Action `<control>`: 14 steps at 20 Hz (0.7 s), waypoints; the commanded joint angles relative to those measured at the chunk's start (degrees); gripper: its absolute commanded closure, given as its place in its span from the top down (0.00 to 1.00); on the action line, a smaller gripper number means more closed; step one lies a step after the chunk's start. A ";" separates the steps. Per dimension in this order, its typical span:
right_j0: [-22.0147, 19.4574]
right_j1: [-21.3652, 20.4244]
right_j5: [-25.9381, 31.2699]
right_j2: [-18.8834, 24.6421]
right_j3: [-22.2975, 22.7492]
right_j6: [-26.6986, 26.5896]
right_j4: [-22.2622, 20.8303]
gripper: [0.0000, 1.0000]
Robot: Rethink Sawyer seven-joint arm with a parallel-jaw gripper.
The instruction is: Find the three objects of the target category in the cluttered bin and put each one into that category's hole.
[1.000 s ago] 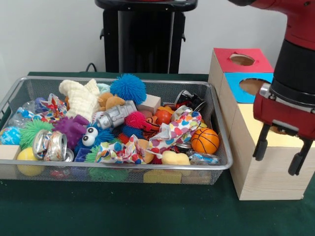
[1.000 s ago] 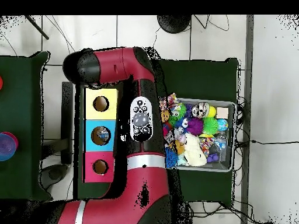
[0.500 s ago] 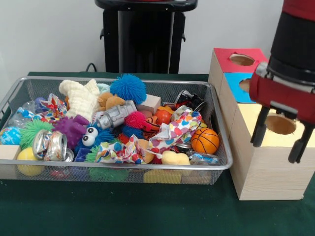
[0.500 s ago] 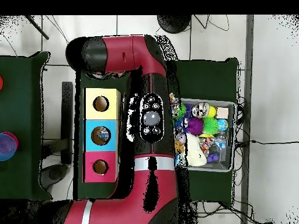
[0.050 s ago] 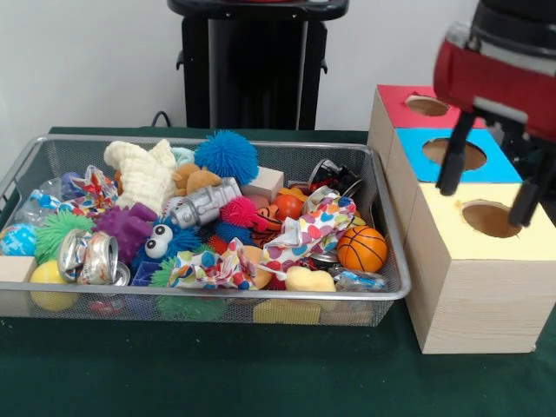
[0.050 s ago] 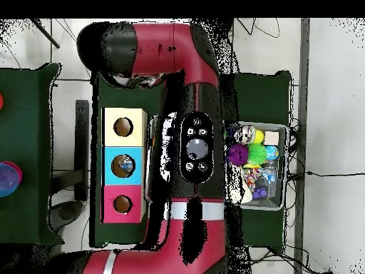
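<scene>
- The bin, a wire-mesh basket, is seen heaped with toys on the green desk; which category is wanted cannot be told, so no three targets can be singled out.
- Likely candidates are judged light and easy: the basketball at the bin's end nearest the boxes looks small, firm and smooth, best gripped across its middle; the blue spiky ball at the back looks soft and springy, and should give when squeezed.
- Crushed cans and crinkled wrappers are judged thin and slippery, and may shift when neighbours are lifted.
- The pincer is shown empty, its two dark fingers spread wide, hanging above the yellow box and blue box, beside the bin rather than over it.
- Three boxes stand in a row just beside the bin, the red box farthest back, each with a round hole on top.
- From overhead, the arm is seen covering much of the bin.
</scene>
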 commanded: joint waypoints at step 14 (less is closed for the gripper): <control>-3.11 -10.75 -13.30 -2.37 30.32 2.25 1.11 1.00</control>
